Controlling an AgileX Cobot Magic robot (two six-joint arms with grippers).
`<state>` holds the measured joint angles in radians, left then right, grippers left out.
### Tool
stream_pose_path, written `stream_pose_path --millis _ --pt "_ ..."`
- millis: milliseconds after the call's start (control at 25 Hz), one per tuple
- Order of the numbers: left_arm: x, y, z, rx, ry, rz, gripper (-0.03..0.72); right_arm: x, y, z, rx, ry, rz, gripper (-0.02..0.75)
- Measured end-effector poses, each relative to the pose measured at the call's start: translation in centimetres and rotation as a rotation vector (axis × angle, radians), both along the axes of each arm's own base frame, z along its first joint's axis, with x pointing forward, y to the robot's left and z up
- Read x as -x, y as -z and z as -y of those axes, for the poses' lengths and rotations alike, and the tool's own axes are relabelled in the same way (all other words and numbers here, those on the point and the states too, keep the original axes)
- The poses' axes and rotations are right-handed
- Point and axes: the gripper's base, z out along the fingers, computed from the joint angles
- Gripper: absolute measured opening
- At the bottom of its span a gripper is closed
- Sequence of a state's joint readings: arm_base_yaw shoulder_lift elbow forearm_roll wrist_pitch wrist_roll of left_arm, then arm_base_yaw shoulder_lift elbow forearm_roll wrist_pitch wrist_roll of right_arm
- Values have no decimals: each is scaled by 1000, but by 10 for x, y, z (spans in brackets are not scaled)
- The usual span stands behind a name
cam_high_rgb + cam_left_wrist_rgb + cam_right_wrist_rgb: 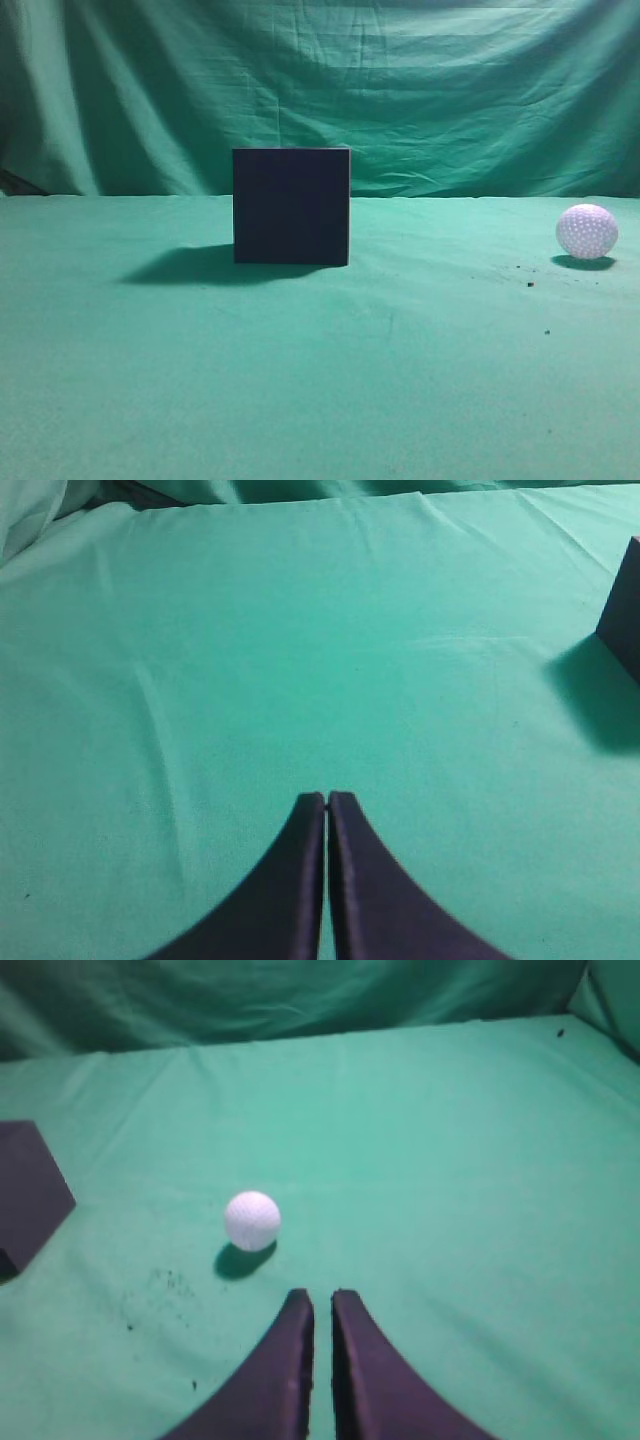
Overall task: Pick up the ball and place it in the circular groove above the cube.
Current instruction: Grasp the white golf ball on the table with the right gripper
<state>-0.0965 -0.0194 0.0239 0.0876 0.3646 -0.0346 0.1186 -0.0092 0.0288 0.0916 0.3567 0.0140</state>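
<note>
A green cloth covers the worktop (300, 400). On it rest a dark cube (291, 206) mid-worktop and a white dimpled ball (587, 231) near the right edge, with dark specks (528, 284) just beside the ball.

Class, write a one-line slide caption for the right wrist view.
Right gripper, nearly closed, hangs short of a white dimpled ball on green cloth, dark cube at left.

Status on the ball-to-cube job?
Nothing looks done yet. The ball sits on the green cloth, well right of the cube. Neither gripper holds anything: the right gripper is nearly shut, short of the ball; the left gripper is shut. Pick and place both remain.
</note>
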Motion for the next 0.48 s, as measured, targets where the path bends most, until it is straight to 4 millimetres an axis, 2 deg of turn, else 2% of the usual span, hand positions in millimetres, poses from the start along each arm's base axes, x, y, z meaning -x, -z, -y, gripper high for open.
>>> stream_pose_path --millis 280,400,480 --pt "0 0 0 0 0 0 0 -4 -33 3 -102 41 359 49" --pt "0 0 0 0 0 0 0 -4 -32 2 -146 41 314 49" --pt "0 0 0 0 0 0 0 -8 -39 1 -145 36 249 49"
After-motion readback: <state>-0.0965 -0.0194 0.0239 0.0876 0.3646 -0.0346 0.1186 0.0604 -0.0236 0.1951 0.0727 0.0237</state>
